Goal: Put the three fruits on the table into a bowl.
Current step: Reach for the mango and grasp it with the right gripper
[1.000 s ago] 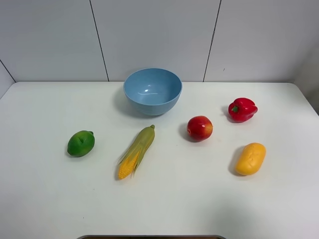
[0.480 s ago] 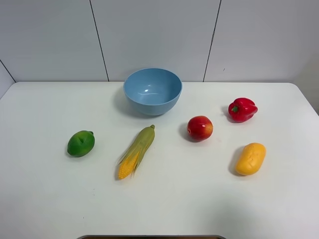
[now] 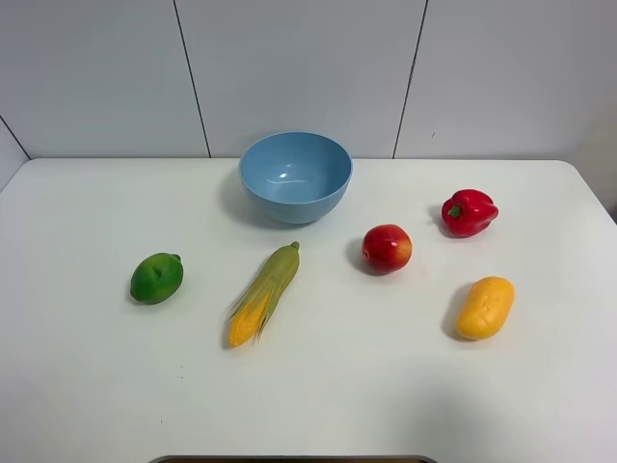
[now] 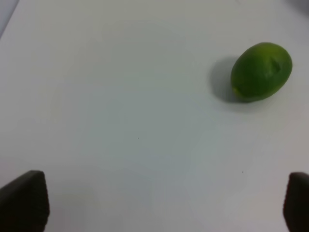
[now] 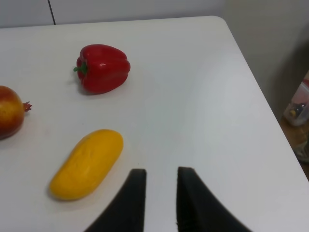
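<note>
On the white table (image 3: pixel 386 395) the light-blue bowl (image 3: pixel 294 206) stands at the back middle with nothing in it. The green lime (image 3: pixel 156 278) lies at the left, the red pomegranate (image 3: pixel 387 248) right of centre, the yellow-orange mango (image 3: pixel 484 307) further right and nearer. Neither gripper shows in the high view. My left gripper (image 4: pixel 164 208) is wide open over bare table, with the lime (image 4: pixel 261 71) ahead of it and to one side. My right gripper (image 5: pixel 161 171) stands with a narrow gap and nothing in it, high above the table, with the mango (image 5: pixel 87 163) ahead and to the left. The pomegranate (image 5: pixel 9 112) is at that view's edge.
A husked corn cob (image 3: pixel 264 294) lies between the lime and the pomegranate, in front of the bowl. A red bell pepper (image 3: pixel 469 212) (image 5: pixel 103 67) sits behind the mango. The table's right edge and rounded corner (image 5: pixel 227 29) are in the right gripper's view.
</note>
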### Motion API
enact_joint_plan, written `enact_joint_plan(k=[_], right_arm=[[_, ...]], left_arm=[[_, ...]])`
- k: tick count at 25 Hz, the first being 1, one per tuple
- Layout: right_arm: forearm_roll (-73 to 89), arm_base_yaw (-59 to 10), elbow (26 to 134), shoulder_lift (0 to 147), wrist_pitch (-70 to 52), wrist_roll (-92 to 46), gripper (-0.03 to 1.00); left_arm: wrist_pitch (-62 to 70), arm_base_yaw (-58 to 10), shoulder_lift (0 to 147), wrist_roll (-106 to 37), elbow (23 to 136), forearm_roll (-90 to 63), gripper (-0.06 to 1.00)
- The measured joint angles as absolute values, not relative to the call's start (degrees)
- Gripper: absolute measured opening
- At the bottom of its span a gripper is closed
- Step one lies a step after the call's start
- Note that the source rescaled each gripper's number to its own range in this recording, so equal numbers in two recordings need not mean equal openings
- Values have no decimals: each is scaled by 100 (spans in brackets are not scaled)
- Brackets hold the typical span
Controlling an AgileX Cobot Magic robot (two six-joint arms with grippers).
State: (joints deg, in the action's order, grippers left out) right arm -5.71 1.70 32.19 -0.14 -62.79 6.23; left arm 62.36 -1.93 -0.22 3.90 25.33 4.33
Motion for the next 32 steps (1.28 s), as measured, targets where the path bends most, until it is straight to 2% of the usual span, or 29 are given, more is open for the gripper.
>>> enact_joint_plan(k=[6, 10, 14, 22, 32], right_arm=[[-608, 170, 3219, -14, -6279, 693, 66], [-728, 170, 3331, 212, -6352, 1038, 81], [-728, 170, 3924, 1062, -6460, 1188, 86], [-715, 170, 5522, 3043, -6472, 1784, 87], [-525, 170, 6079, 4695, -6774, 2519, 87]], left_arm=[[6236, -193, -22, 390, 2533, 433, 100], [6236, -193, -22, 390, 2533, 433, 100], [6236, -193, -22, 390, 2533, 433, 100], [6236, -193, -22, 390, 2533, 433, 100], [6236, -193, -22, 390, 2533, 433, 100]])
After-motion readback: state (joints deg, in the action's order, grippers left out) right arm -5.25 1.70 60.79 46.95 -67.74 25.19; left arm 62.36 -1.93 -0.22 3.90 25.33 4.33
